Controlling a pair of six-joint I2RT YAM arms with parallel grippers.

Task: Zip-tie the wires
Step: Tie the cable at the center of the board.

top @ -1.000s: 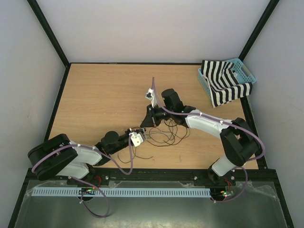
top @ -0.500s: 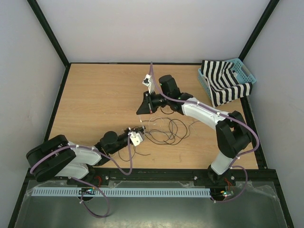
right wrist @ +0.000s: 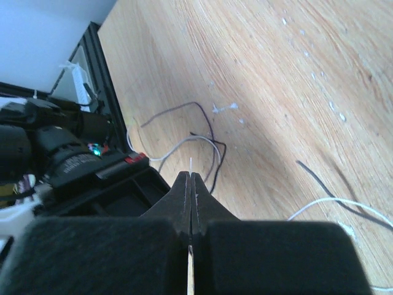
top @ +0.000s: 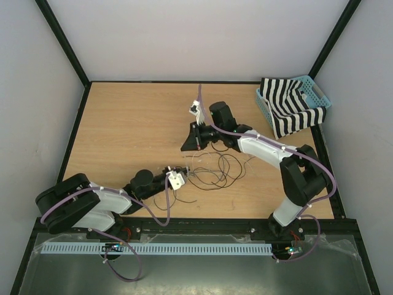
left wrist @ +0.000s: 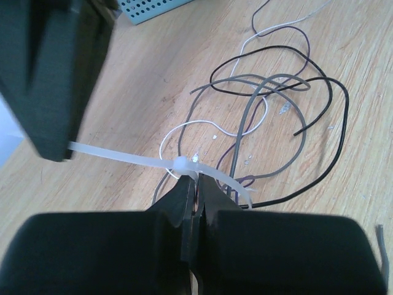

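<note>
**Both grippers pinched on a zip tie at the left end of the wires**

Top view: the wires [top: 215, 169] lay as a loose tangle just right of centre on the table [top: 129, 123]. Their long axis ran left to right. The left end met the left gripper [top: 182, 168], which reached in from the lower left. The right gripper [top: 186, 146] hung just above that spot, pointing down and left. Bare wood filled the whole left and upper part of the table as far as its black edge rails. A blue basket [top: 316, 92] holding a striped cloth [top: 288, 114] sat in the upper right corner, well apart from the wires.

Left wrist view: the left gripper [left wrist: 195, 183] had its jaws pressed together on the zip tie [left wrist: 123, 157] at its small head. The pale strip ran almost level, from the tip of the right gripper [left wrist: 55, 147] at mid-left down to a curled end at lower right. The wires [left wrist: 248, 118] looped away toward the upper right, flat on the wood. A corner of the basket [left wrist: 153, 7] showed at the top edge.

Right wrist view: the right gripper [right wrist: 191, 178] was pressed shut, with a thin pale sliver of the tie standing out past its tips and pointing up the frame. Beyond the tips a few wire strands [right wrist: 184, 141] curved over the wood. The left arm [right wrist: 61, 163] and the table's near edge lay at the left. Open wood [right wrist: 276, 74] stretched to the upper right.
</note>
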